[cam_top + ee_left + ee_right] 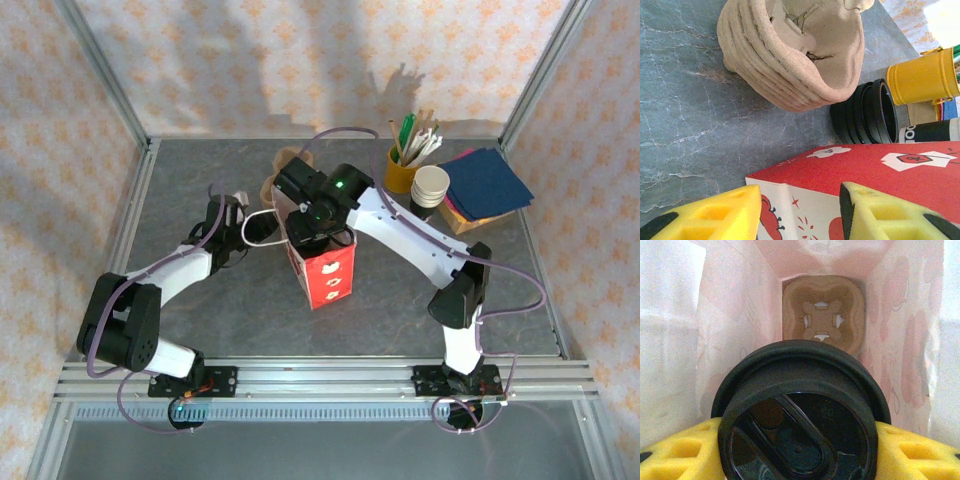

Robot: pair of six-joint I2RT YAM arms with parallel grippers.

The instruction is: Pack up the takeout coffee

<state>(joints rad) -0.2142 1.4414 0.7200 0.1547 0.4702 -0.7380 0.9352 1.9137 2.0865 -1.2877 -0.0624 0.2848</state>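
At left, the left gripper (800, 220) is set astride an edge of the red paper bag (328, 275), its grip not discernible. Inside the bag, above a pulp carrier (822, 315), the lidded takeout coffee (800, 405) is clamped by the right gripper (800, 452). Light, crushable paper is judged best taken just under the rim.

The grey marbled tabletop (230, 320) is enclosed by cream walls (220, 60) with an orange floral pattern, held in aluminium posts (105, 75); shadows cross the rear wall.
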